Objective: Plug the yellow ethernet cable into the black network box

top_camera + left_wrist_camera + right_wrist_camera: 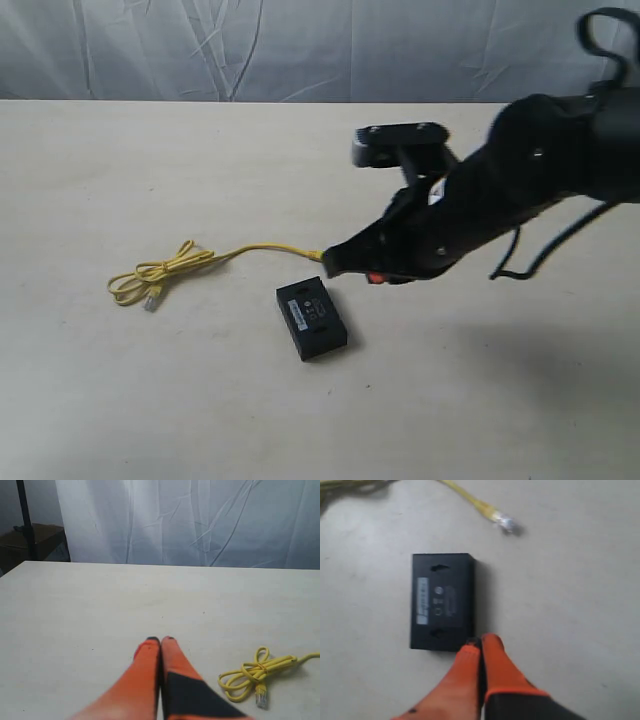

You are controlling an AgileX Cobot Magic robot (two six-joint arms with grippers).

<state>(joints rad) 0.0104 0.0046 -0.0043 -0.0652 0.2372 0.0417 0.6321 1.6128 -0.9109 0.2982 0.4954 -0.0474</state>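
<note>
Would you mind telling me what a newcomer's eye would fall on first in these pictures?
The bright yellow ethernet cable stands out, its bundle lying on the pale table to the left of the black network box in the exterior view. Its clear plug lies loose near the box, not plugged in. The bulky black right arm reaches in over them, and its orange right gripper, shut, points at one edge of the box.

The black network box (442, 602) looks matt plastic, the table (100, 400) smooth.
</note>
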